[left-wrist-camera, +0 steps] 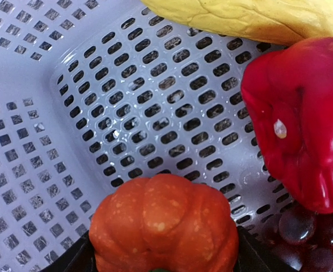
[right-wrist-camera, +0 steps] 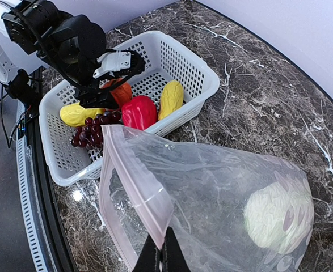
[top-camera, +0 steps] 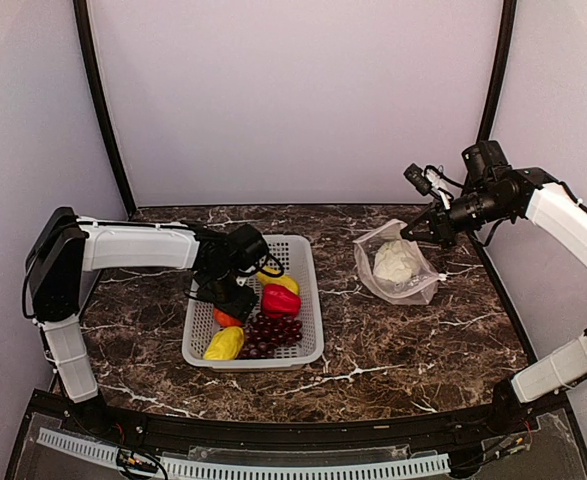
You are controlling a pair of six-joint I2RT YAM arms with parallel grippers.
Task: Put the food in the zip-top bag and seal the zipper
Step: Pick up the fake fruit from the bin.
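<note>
My left gripper is down in the basket and shut on the orange tomato, with a dark finger on each side of it. The red pepper, a yellow piece and the grape bunch lie close by. A second yellow piece lies at the basket's near end. My right gripper is shut on the zipper of the zip-top bag and holds its mouth lifted and open toward the basket. The cauliflower is inside the bag.
The perforated basket stands left of centre on the dark marble table, with the bag to its right. Pale walls close in the back and sides. A black rail runs along the near table edge.
</note>
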